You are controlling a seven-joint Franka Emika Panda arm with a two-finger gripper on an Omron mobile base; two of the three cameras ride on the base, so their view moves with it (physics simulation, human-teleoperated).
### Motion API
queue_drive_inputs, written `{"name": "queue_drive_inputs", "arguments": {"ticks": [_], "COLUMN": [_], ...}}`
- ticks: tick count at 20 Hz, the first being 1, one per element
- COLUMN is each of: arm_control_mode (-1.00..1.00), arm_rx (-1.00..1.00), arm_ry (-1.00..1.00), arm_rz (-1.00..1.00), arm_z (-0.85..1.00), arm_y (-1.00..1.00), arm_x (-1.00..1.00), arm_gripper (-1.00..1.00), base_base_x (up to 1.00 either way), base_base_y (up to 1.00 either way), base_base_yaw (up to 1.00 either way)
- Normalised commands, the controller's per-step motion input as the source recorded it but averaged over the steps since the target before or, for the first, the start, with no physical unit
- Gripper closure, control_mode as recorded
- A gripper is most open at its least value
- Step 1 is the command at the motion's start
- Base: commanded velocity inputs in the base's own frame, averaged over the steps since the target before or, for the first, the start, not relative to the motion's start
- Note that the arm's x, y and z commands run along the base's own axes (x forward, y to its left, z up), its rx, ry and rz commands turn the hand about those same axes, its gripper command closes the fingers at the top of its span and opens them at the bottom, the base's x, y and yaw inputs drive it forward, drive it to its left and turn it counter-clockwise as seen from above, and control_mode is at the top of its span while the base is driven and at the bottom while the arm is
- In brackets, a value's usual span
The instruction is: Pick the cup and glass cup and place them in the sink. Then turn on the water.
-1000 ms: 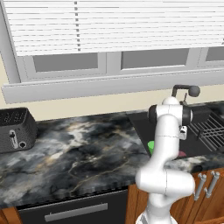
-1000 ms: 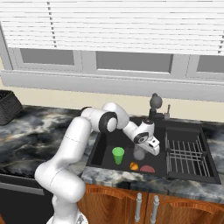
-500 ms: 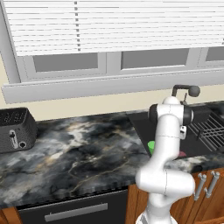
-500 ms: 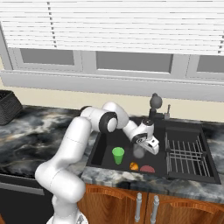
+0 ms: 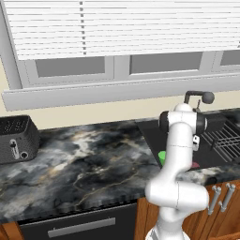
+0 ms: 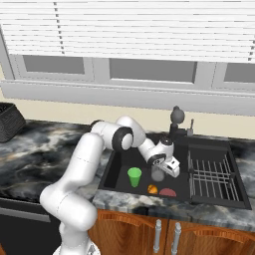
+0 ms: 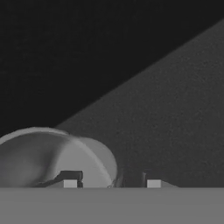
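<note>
glass cup [image 6: 158,175] — under claw [image 6: 170,169] (sink [image 6: 117,174])

Both base views are evenly and brightly lit, with only soft shadows. The hand view is dim and grainy, and the sink [image 7: 166,109] floor is divided diagonally by a shadow.

Cup [image 6: 134,177]: bright green, opaque; glass cup [image 6: 158,175]: translucent grey; both in a black sink [image 6: 115,172] with a dark faucet [image 6: 176,118]. Small items on the sink floor at about 5 o'clock of the green cup: one orange [image 6: 152,189], one dull red [image 6: 168,192]. Counter [image 5: 84,164]: black and grey marbled stone with pale veins; toaster [image 5: 17,138]: black; cabinet doors [image 6: 144,235]: reddish-brown wood; blinds [image 5: 122,26]: white.
</note>
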Motion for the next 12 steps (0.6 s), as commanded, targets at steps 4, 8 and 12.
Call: {"name": "queue_drive_inputs", "arguments": {"ticks": [4,8,12], "arm_control_mode": [-1.00,-1.00,-1.00], "arm_rx": [0.00,0.00,0.00], "arm_ry": [-0.01,-0.05,-0.01], "arm_rz": [0.02,0.04,0.01], "arm_z": [0.26,0.60,0.50], "arm_y": [0.00,0.00,0.00], "arm_x": [-0.13,-0.20,-0.15], "arm_gripper": [-1.00,-1.00,-1.00], "base_base_x": [0.00,0.00,0.00], "base_base_y": [0.00,0.00,0.00], "base_base_yaw": [0.00,0.00,0.00]}}
